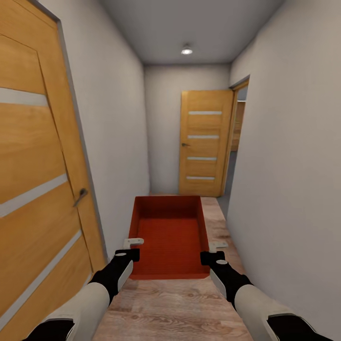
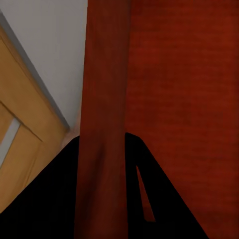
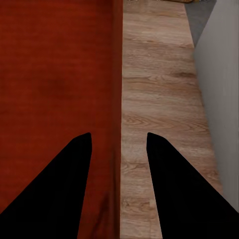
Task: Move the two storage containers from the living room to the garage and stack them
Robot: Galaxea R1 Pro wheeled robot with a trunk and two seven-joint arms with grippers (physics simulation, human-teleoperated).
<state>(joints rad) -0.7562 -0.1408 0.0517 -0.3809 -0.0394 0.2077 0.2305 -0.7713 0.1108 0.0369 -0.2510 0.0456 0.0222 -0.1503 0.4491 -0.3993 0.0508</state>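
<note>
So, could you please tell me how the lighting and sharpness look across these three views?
Head view: a ceiling lamp lights the corridor evenly; walls bow outward like a wide lens; the container is fairly crisp. Left wrist view: soft, its fingers black silhouettes. Right wrist view: wood floor grain clear, fingers equally featureless.

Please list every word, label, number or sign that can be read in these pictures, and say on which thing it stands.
There are none. The orange-red storage container has plain walls, and both wooden doors, the near one and the far one, carry only pale horizontal strips, no writing. The grey walls are bare.
</note>
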